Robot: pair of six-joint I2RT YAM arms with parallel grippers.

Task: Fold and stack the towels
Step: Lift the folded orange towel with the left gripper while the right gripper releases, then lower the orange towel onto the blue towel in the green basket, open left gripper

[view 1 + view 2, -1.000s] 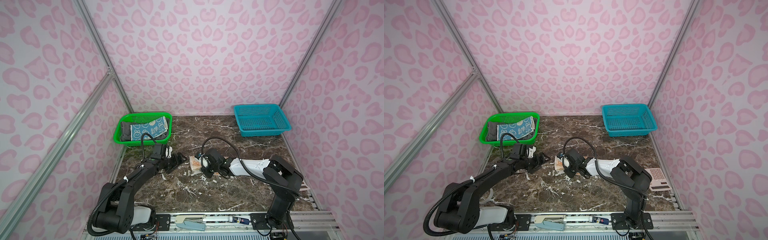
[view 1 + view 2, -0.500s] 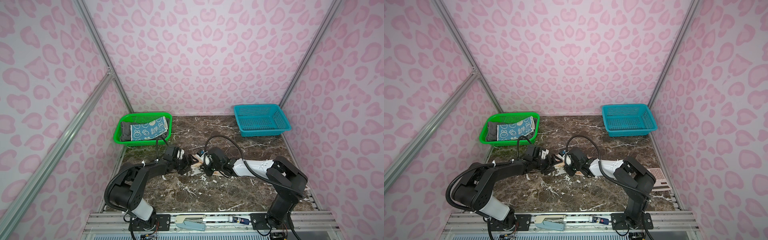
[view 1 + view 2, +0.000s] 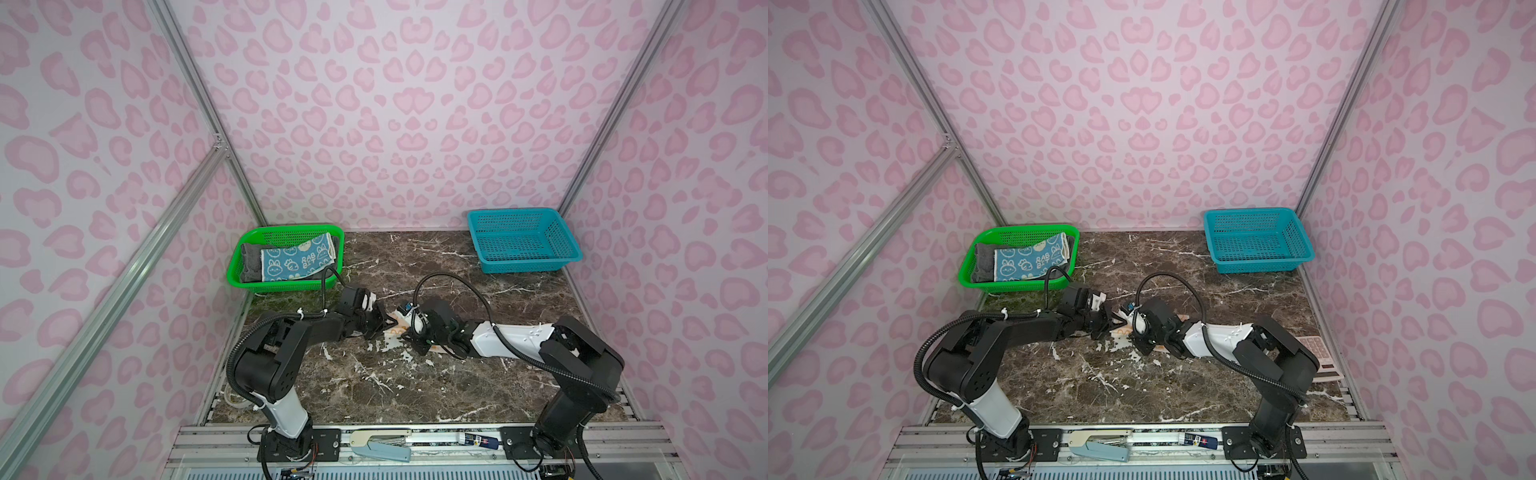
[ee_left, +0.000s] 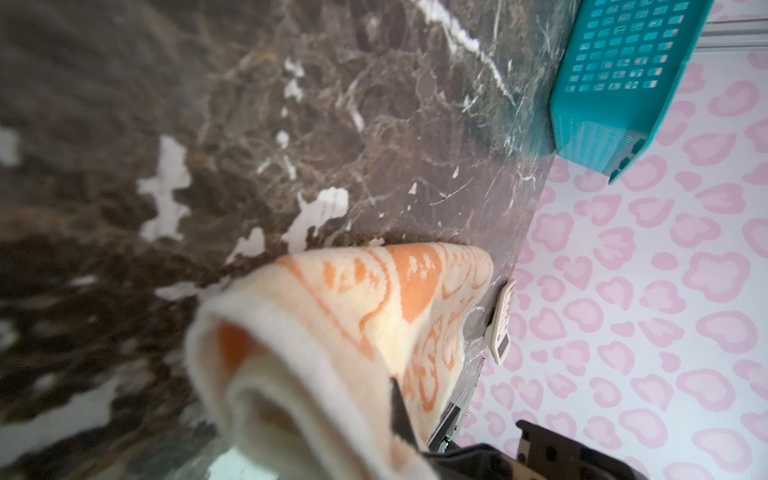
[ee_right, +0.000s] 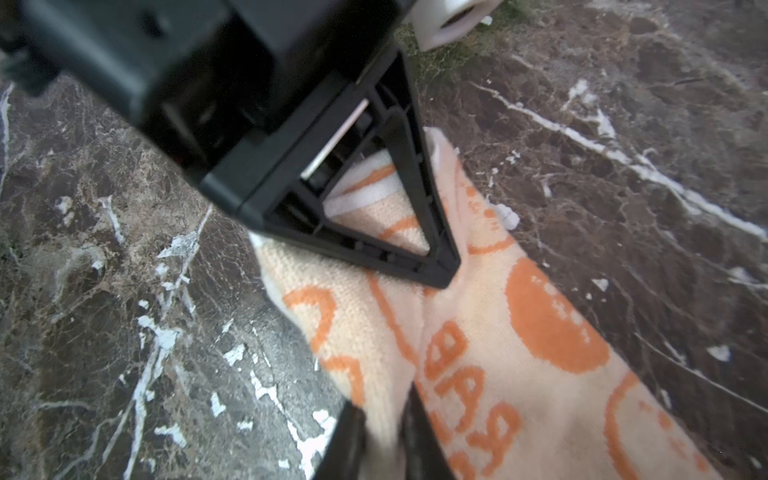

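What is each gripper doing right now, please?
Left gripper: shut on the orange-cream towel.
Right gripper: jaws slightly apart with the same towel between them; whether it grips cannot be told.

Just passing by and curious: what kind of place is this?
Probably a robot test booth for practising chores: left arm and right arm bolted to a front rail, patterned walls on an aluminium frame, towels in a green basket.

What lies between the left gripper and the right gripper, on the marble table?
The orange-cream towel lies there: the left gripper is shut on it, and its cloth reaches into the right gripper. The right wrist view shows this best.
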